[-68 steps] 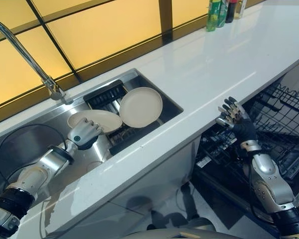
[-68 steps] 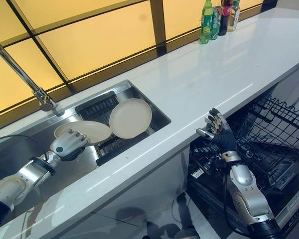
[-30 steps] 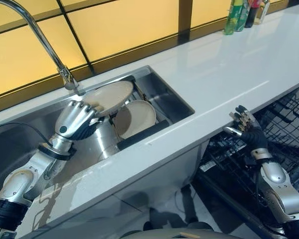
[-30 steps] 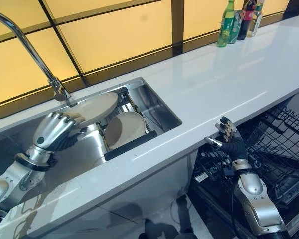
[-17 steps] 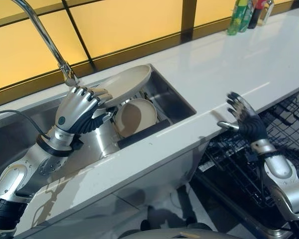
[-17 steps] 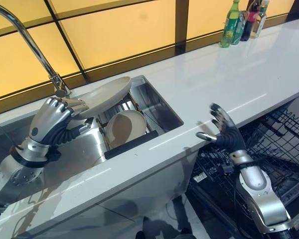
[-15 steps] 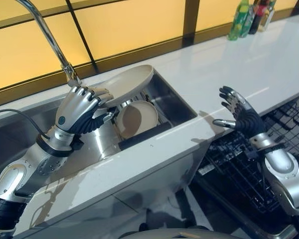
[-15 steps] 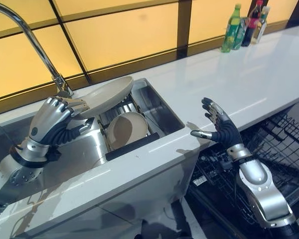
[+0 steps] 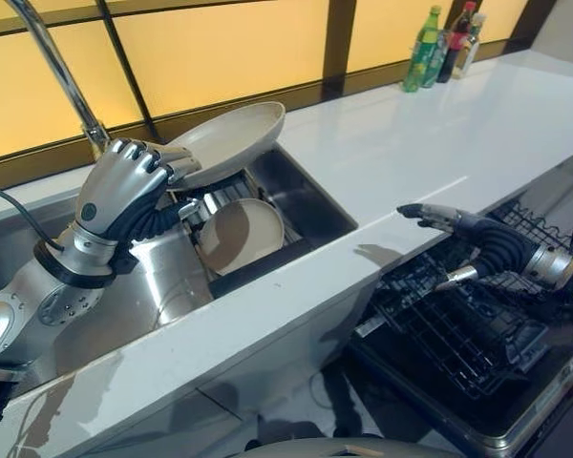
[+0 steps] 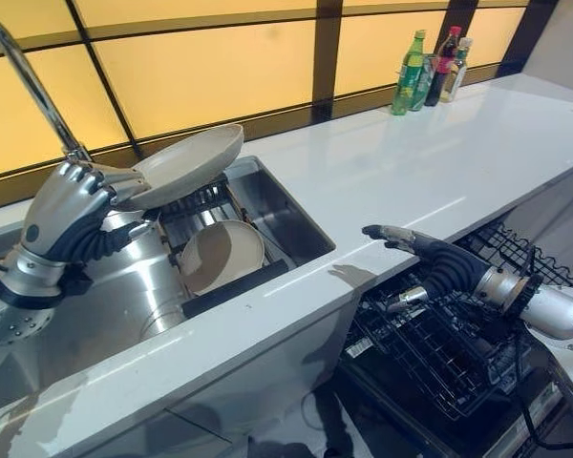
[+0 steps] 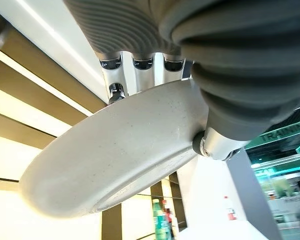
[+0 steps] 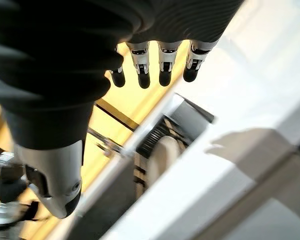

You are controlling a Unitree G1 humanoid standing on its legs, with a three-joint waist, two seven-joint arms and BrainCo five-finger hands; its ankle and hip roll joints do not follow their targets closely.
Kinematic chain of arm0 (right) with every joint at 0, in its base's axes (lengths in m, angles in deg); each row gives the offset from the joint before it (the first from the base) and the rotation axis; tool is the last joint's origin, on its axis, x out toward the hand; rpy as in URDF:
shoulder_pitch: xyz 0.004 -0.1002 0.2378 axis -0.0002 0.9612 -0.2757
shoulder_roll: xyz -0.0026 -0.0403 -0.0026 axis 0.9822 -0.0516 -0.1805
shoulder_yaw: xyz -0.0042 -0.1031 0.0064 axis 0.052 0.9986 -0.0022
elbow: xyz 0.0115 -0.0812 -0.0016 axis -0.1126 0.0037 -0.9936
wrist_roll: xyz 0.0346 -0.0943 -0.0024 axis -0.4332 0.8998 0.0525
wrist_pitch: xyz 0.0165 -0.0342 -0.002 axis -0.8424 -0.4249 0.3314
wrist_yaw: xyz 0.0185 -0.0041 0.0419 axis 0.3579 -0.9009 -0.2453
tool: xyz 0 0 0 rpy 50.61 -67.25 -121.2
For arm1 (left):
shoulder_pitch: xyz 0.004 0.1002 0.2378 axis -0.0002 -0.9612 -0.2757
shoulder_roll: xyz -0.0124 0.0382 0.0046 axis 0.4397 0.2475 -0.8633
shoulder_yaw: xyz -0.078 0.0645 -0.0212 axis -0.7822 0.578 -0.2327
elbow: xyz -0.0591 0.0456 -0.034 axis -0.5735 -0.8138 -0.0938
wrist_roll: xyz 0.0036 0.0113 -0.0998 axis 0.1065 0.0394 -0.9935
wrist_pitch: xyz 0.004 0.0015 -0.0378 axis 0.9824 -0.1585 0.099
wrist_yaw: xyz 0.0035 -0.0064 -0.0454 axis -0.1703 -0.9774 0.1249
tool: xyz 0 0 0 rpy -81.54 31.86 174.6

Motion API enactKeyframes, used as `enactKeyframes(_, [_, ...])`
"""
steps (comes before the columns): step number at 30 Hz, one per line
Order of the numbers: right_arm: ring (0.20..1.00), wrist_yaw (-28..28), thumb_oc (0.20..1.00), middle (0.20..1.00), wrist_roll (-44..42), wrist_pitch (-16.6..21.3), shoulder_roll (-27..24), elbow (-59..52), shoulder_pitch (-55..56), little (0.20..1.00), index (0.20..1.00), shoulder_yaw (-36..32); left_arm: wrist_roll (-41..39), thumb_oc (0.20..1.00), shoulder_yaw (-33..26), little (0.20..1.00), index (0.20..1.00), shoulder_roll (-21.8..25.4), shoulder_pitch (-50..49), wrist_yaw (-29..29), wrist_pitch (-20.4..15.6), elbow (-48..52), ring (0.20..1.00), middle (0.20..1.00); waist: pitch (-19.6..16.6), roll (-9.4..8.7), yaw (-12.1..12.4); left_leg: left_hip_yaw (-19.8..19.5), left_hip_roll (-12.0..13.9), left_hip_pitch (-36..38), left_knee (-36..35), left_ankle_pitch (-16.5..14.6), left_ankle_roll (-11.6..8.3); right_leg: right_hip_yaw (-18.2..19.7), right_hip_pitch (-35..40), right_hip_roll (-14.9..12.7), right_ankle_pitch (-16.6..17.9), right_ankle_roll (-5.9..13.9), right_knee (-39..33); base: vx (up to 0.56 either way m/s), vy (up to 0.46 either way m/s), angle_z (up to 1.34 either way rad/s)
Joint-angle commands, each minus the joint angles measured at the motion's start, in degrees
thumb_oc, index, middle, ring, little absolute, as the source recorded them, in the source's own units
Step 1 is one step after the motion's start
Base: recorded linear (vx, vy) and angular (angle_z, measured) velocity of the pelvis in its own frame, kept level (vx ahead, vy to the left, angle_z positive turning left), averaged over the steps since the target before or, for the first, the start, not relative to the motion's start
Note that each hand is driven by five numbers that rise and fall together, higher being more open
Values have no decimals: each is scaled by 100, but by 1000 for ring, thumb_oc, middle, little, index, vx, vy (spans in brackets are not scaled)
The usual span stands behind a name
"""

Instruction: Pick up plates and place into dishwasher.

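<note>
Round cream ceramic plate (image 9: 231, 140) gripped at its near rim by left hand (image 9: 124, 191), fingers curled over the rim, thumb beneath; held tilted, raised above the sink and clear of the rack. Left wrist view: underside of the plate right against the fingers (image 11: 142, 67), thumb pressed to the rim.

Right hand (image 9: 468, 234) spread wide, fingers straight, holding nothing; poised level at the front edge of the white glossy countertop (image 9: 439, 143), above the dishwasher rack and well apart from the raised plate.

Stainless-steel sink basin (image 9: 310, 205) sunk in the countertop. Inside: second cream round plate (image 9: 239, 234), leaning on edge in a black slotted dish rack (image 10: 229, 286). Curved chrome tap (image 9: 57, 72) rising behind the sink, just beside the left hand.

Open dishwasher below the counter at right, black wire rack (image 9: 458, 324) pulled out; contents of the wire rack too dark to make out.

Green and dark glass bottles (image 10: 428, 69) grouped at the far end of the countertop against the amber panelled wall (image 9: 220, 43).
</note>
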Motion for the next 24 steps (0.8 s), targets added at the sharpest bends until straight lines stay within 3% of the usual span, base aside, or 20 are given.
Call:
enactKeyframes(1, [1000, 588, 1000, 1000, -333, 851, 183, -120, -696, 1000, 1000, -191, -325, 200, 28, 200, 200, -88, 577, 139, -178, -221, 200, 200, -253, -2, 164, -163, -94, 26, 181, -560, 159, -207, -438, -18, 59, 313, 397, -32, -6, -6])
enactKeyframes(5, [1000, 1014, 1000, 1000, -94, 1098, 750, -301, -1167, 1000, 1000, 39, -639, 200, 281, 200, 200, -410, 874, -228, -332, -204, 200, 200, -305, 31, 242, -220, -106, 12, 183, -583, 161, -246, -386, -25, 66, 312, 311, 0, 0, 0])
enactKeyframes(8, [1000, 1654, 1000, 1000, 268, 1082, 1017, -392, -1526, 1000, 1000, 330, -1003, 200, 630, 200, 200, -594, 1167, -757, -335, -63, 200, 200, -335, 52, 315, -278, -113, -1, 215, -611, 160, -293, -346, -37, 57, 312, 273, 0, 0, 0])
enactKeyframes(13, [1000, 2177, 1000, 1000, 685, 1000, 1299, -513, -1880, 1000, 1000, 708, -1650, 200, 1020, 200, 200, -853, 1440, -1359, -290, 172, 200, 200, -368, 81, 406, -358, -133, -27, 232, -617, 168, -358, -318, -35, 30, 304, 256, -2, -1, 1])
enactKeyframes(17, [1000, 2202, 1000, 1000, 740, 982, 1328, -538, -1899, 1000, 1000, 746, -1696, 200, 1049, 200, 200, -885, 1467, -1423, -274, 200, 200, 200, -374, 84, 412, -368, -134, -31, 229, -614, 169, -363, -319, -33, 29, 302, 255, 0, 0, 2])
enactKeyframes(19, [1000, 2458, 1000, 1000, 1454, 750, 1429, -723, -2102, 1000, 1000, 1267, -2335, 200, 1398, 200, 200, -1137, 1700, -2212, -339, 592, 200, 200, -399, 97, 528, -458, -152, -58, 245, -607, 176, -444, -301, -47, -13, 293, 283, -11, -4, 3])
enactKeyframes(24, [1000, 2553, 1000, 1000, 1708, 560, 1160, -771, -2408, 1000, 1000, 1593, -2994, 200, 1576, 200, 200, -1018, 1860, -2868, -484, 963, 200, 200, -408, 100, 589, -494, -163, -76, 238, -591, 154, -524, -281, -70, -18, 302, 274, -14, -4, 8])
